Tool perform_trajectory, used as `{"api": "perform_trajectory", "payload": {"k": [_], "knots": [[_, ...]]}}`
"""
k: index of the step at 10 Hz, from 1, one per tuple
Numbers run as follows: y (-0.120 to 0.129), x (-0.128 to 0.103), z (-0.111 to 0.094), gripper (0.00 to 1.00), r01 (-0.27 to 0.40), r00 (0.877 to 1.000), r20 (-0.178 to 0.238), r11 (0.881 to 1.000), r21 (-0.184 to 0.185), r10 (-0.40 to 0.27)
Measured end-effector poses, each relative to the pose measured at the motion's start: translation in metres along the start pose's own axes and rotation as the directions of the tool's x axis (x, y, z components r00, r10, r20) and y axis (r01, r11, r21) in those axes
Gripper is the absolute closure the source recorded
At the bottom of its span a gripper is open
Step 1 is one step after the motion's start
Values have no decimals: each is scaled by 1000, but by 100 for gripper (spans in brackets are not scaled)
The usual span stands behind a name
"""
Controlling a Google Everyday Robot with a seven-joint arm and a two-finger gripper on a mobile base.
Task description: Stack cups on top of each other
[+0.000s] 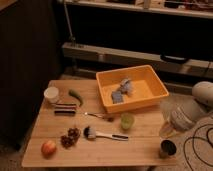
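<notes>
Dim room, dark shelving behind, and a wooden table (142,149) up front. Over on the right edge the gripper (166,130) hangs low above the wood at the end of the pale arm (187,112); clenched or released, I cannot tell. Just below it the steel cup (167,148) stands upright, tight in the front right corner, close to both edges. The green cup (127,120) stands upright mid-table, just in front of the orange bin (150,102). Bare wood lies between the two cups. A brush (102,134) lies left of the green cup, with clutter spreading toward the left edge.
</notes>
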Motion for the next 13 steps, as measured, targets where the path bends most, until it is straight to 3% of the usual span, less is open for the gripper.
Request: {"api": "perform_trajectory", "payload": {"k": [4, 13], "knots": [[0, -7, -11, 52, 24, 1000, -3, 1000, 13, -24], [7, -10, -29, 52, 37, 999, -13, 999, 28, -37]]}}
